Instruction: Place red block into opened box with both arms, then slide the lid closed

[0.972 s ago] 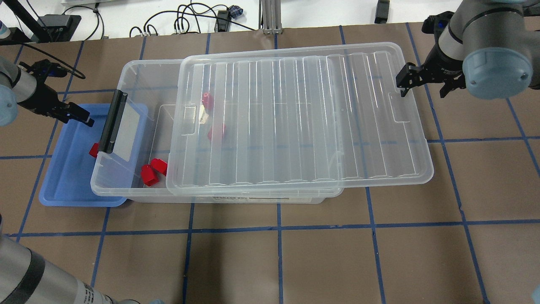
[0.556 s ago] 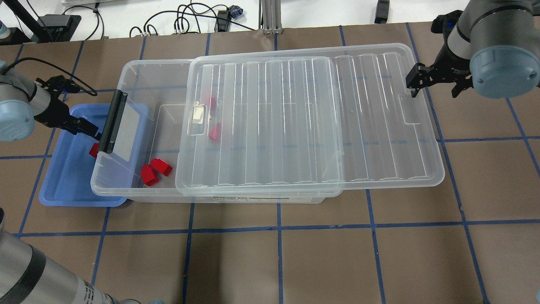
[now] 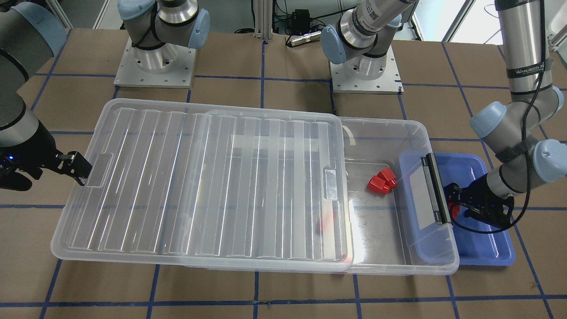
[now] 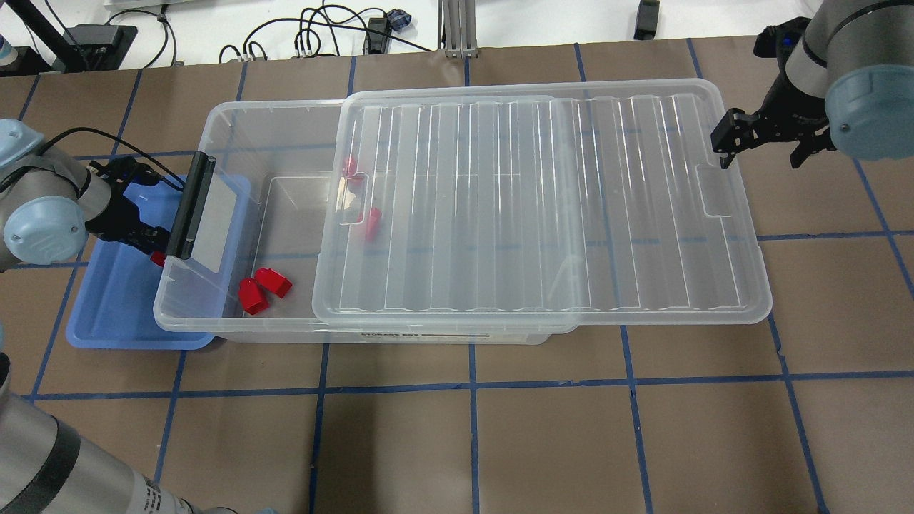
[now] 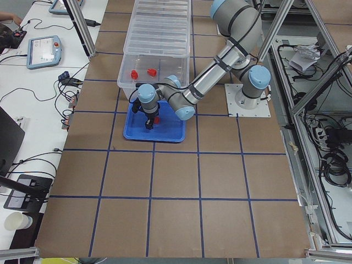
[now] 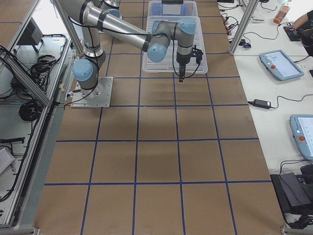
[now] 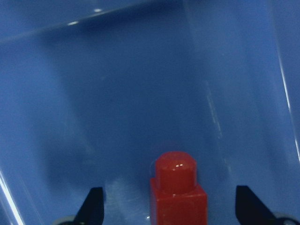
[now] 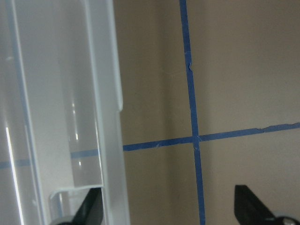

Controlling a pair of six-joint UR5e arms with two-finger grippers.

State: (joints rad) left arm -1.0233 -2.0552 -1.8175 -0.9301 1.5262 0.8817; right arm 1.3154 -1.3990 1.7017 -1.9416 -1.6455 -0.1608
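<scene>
- Red block [image 7: 177, 194]: only the left wrist view gives us its shape, a bright, glossy square body with one round stud at one end. It lies on its side on the floor of the blue tray [image 4: 114, 314]. Overhead we log just a red sliver of it, beside the black clip bar [image 4: 191, 207].
- Left gripper [image 7: 171, 208]: spread wide, one finger on each side of the block and both clear of it; nothing gripped.
- Right gripper [image 4: 762, 145]: overhead, it sits at the far short edge of the lid [image 4: 550, 207]. The right wrist view adds that the fingers are parted with mostly bare table [image 8: 234, 70] in the gap. The lid's rim is at one finger; we cannot tell whether it touches.
- Box [image 4: 214, 118]: clear plastic, its clip-bar end sitting over part of the tray. The lid covers most of it and overhangs the end on the robot's right, leaving the clip-bar end uncovered.
- Pair of red bricks [image 4: 260, 289]: on the box floor in the uncovered part.
- Two further red bricks [image 4: 371, 223]: seen through the lid.
</scene>
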